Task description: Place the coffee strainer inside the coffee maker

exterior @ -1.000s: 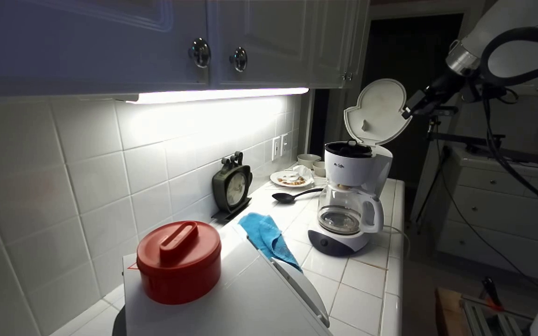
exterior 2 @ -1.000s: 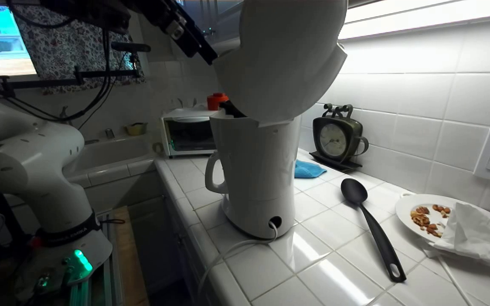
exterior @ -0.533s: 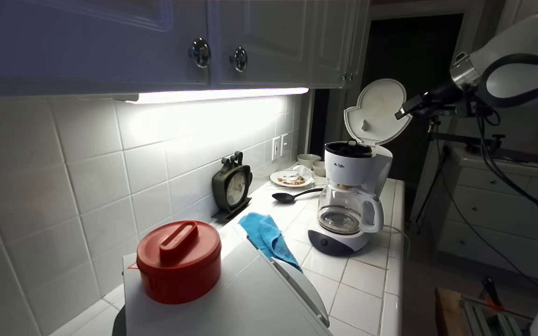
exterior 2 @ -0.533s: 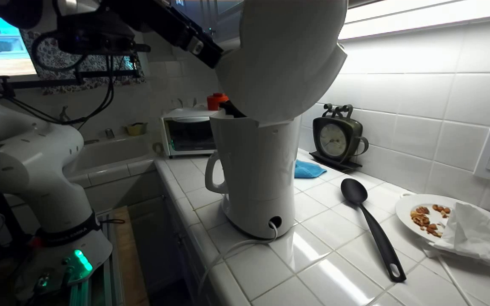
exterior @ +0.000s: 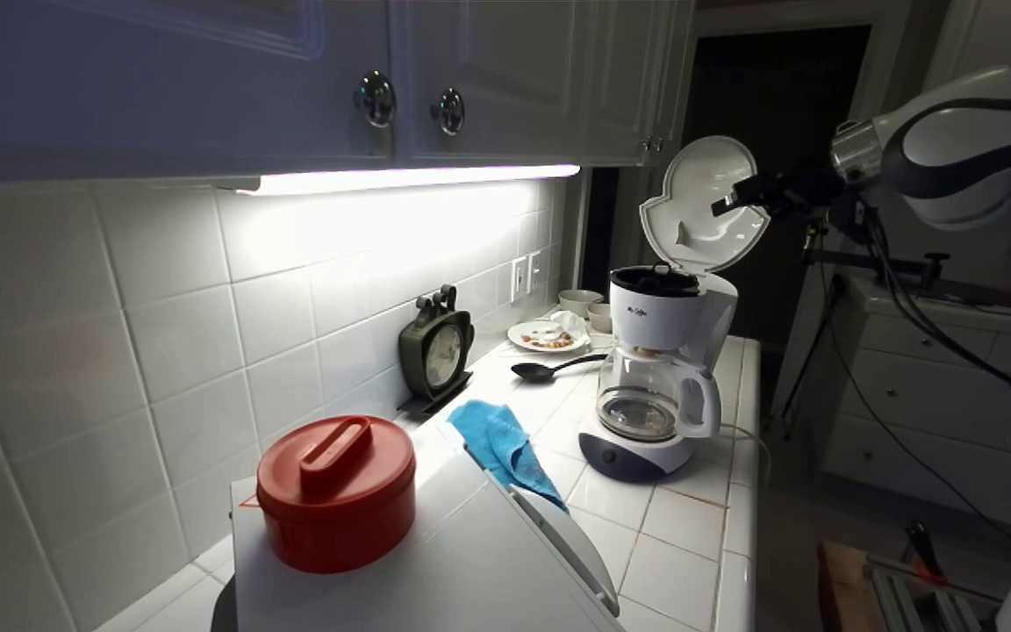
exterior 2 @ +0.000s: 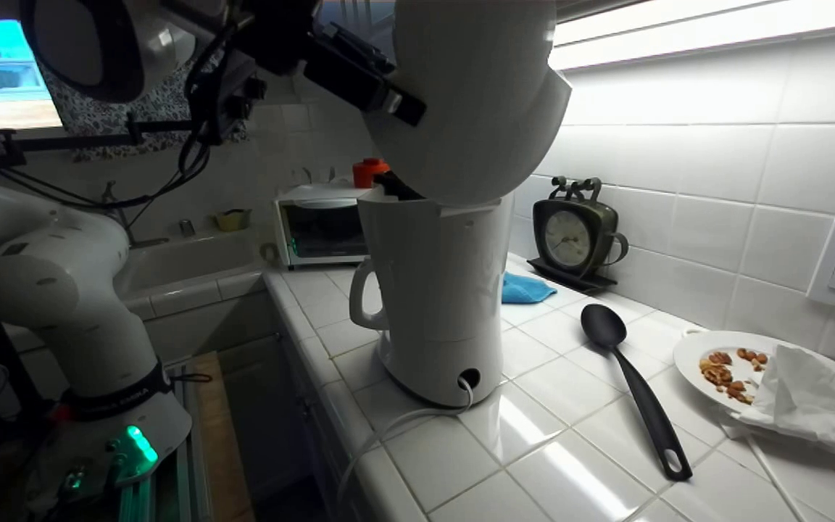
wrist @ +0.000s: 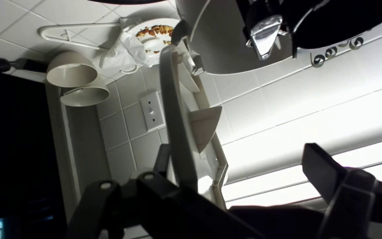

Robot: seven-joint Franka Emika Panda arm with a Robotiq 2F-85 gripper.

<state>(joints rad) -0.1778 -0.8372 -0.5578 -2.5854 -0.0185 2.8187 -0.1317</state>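
The white coffee maker point(exterior: 659, 320) stands on the counter with its round lid point(exterior: 699, 175) raised. It shows from behind in an exterior view point(exterior 2: 439, 290). The black coffee strainer point(exterior: 656, 279) sits in its open top, with a small loop handle up; in the wrist view the dark basket point(wrist: 340, 26) is at upper right. My gripper point(exterior: 732, 202) is at the lid's side edge, above the machine, also in an exterior view point(exterior 2: 406, 105). In the wrist view the gripper point(wrist: 242, 162) is open, with the lid point(wrist: 177, 116) between its fingers, close to the left finger. Contact is hard to tell.
The glass carafe point(exterior: 641, 399) is in the machine. A black spoon point(exterior 2: 635, 384), a plate of nuts point(exterior 2: 700, 362), a blue cloth point(exterior: 505, 443) and a clock point(exterior: 435, 351) are on the counter. A red-lidded container point(exterior: 336, 491) stands nearer. Cabinets point(exterior: 488, 79) hang above.
My gripper has moved in across the lid's side edge. The lid has tilted a little forward, away from its fully leaned-back position. The strainer and machine body have not moved.
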